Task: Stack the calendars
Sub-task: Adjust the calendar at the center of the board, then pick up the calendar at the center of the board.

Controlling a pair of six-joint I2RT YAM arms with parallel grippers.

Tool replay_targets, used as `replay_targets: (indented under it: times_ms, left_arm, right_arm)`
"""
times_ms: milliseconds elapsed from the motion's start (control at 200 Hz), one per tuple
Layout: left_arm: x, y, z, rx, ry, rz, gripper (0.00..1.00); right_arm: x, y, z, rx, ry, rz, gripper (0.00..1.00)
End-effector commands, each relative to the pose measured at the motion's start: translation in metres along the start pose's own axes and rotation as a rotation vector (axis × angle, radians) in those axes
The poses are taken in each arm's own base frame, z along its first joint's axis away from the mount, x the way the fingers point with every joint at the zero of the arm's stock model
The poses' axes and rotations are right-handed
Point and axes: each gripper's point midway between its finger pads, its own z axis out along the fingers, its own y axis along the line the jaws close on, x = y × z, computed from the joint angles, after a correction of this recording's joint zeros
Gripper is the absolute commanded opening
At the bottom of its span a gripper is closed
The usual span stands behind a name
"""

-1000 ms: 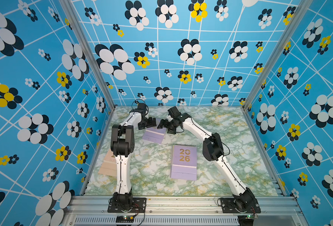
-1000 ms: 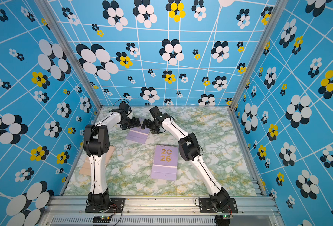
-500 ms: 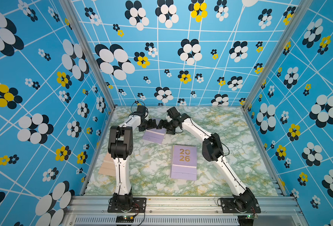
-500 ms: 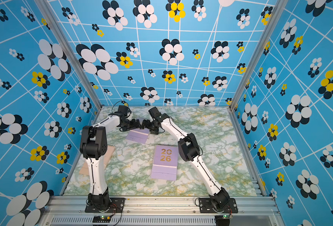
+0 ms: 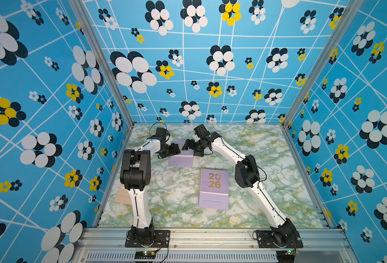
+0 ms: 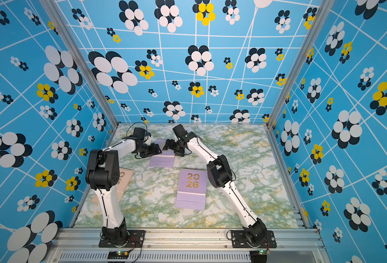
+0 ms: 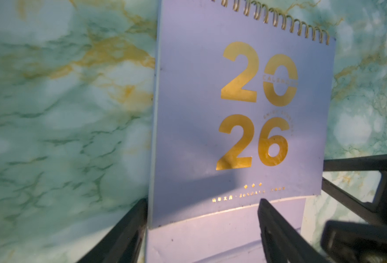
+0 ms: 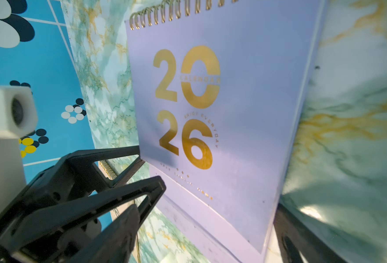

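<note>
a green-and-gold marbled desk [image 5: 267, 159] is enclosed by blue flowered walls [image 5: 51, 113]; the left arm [image 5: 140, 205] and the right arm [image 5: 265, 202] are both stretched to the far middle of the desk; a lavender calendar [image 5: 214, 189] marked "20 26" in gold is laid flat at the centre, well apart from the arm tips; a peach calendar [image 6: 127, 182] is half hidden behind the left arm at the desk's left edge; a second lavender calendar [image 5: 180, 160] is laid flat at the far middle, between the two sets of jaws; the left jaws are seen parted, astride one side edge of it; the right jaws are spread wide over its other side; both are released
</note>
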Motion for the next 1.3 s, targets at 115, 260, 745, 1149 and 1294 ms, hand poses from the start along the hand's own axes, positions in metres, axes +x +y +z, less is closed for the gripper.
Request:
replay_targets:
  times_ms: [115,260,745,1149,1294]
  left_arm:
    - [0.017,-0.020,-0.011,0.091,0.036,0.015,0.79]
    - [0.009,-0.009,-0.014,0.054,0.005,0.002,0.88]
    - [-0.007,0.016,0.001,-0.069,-0.005,-0.007,0.89]
    - [-0.005,-0.002,0.008,0.002,0.015,-0.006,0.80]
    - [0.004,-0.009,0.008,0.048,0.033,-0.010,0.78]
  right_arm:
    - [0.012,0.004,0.005,-0.003,0.035,-0.034,0.92]
    - [0.012,0.003,0.003,0.008,0.024,-0.036,0.92]
    - [0.015,0.000,0.002,0.022,0.033,-0.045,0.92]
    - [0.016,0.005,0.003,-0.002,0.041,-0.055,0.91]
    - [0.017,0.010,0.004,-0.023,0.046,-0.062,0.90]
